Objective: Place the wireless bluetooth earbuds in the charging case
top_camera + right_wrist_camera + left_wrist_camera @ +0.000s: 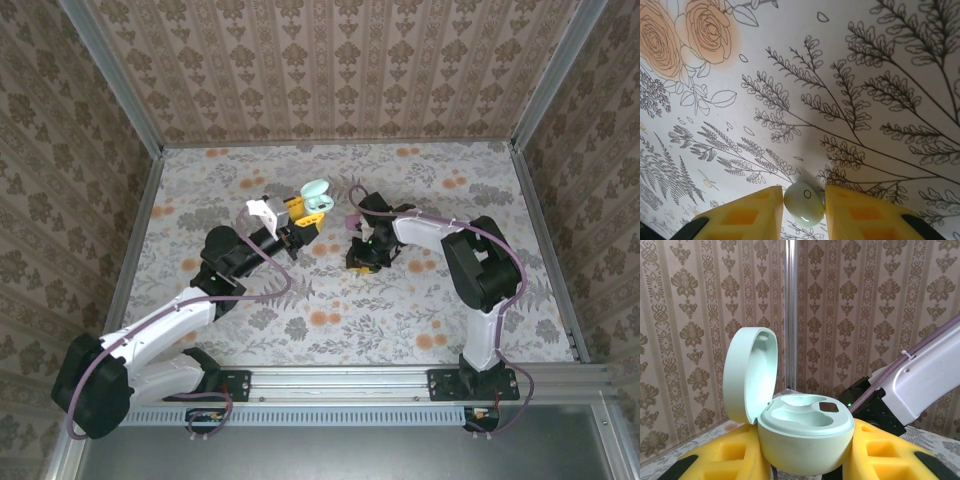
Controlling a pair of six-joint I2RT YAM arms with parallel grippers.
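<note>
Between the left gripper's [300, 224] blocky yellow fingers [730, 460] sits the charging case [805, 440], a smooth, pale mint, pebble-shaped shell. It is clamped at its rounded base, with the hinged lid standing open to the left and moulded wells showing in its top. To its right, the right gripper [362, 255] pinches an earbud [803, 204], a small glossy mint oval, close to the desk [840, 75] with its matte print of flowers and ferns.
</note>
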